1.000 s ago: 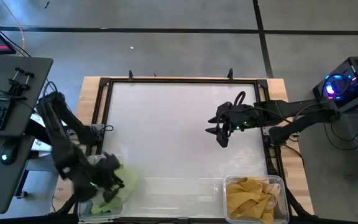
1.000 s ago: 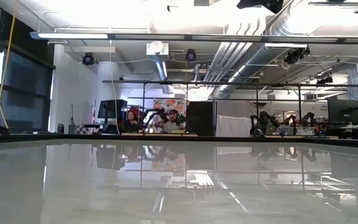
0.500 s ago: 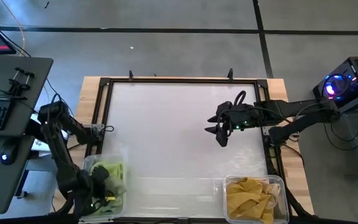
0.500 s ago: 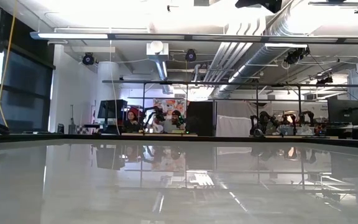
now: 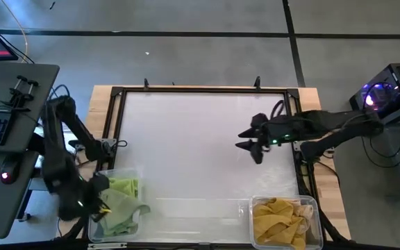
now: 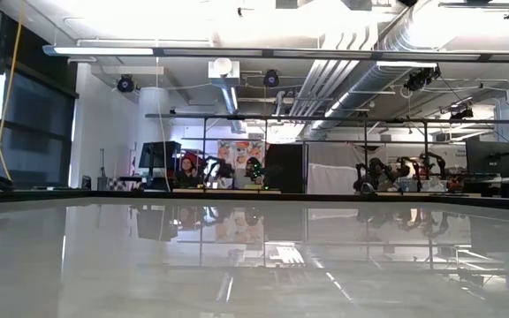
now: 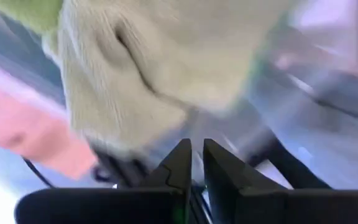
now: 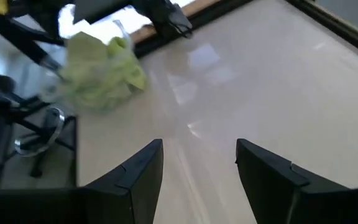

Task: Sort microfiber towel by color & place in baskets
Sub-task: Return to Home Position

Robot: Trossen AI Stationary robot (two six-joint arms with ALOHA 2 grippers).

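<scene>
Left basket [image 5: 119,172] and right basket [image 5: 283,200] are just inside the high view's bottom edge. Left wrist view is blurred: towel [image 7: 154,62] fills part of it, probably light green. Left gripper [image 5: 97,200] is indistinct from above.

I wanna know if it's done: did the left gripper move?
Yes. In the high view the left gripper has moved leftward by the green towels, to the left basket's left side.

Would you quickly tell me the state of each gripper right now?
Left gripper: closed, empty, by the left basket.
Right gripper: open, empty, over the table.
</scene>
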